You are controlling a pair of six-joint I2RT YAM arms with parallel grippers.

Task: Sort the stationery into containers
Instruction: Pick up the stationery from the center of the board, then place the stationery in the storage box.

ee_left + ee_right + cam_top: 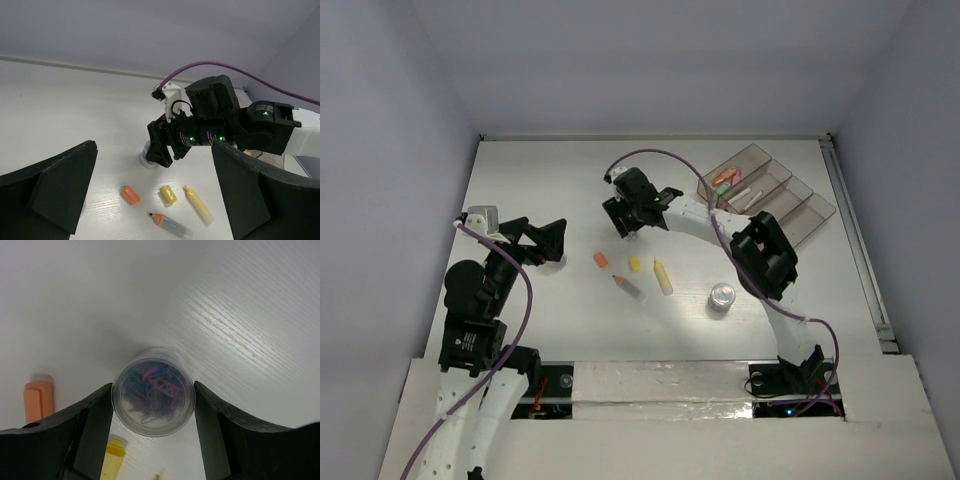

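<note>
I am looking down on a white table (pixel 540 180) with two robot arms at its near edge. The right gripper (pixel 152 387) reaches to the middle of the table and straddles a round tin (pixel 152 400) with a clear lid and coloured paper clips inside. Its fingers (pixel 95 425) are about half closed and press on both sides of the tin, which is just being lifted off the table.

The left gripper (pixel 552 243) hangs on the left, fully spread and holding nothing.

Just near of the held tin lie an orange cap (pixel 601 260), a yellow cap (pixel 635 264), a yellow marker (pixel 663 277) and a pen (pixel 628 287) with an orange tip. A second tin (pixel 722 297) sits further right. Four joined bins (pixel 817 212) stand at the far right, and a few coloured markers (pixel 725 180) lie in the farthest ones.

I judge the step in hand to be picking up the clip tin. Next I would lift it further up, carry it right to a bin, and let go low so that it does not roll.
</note>
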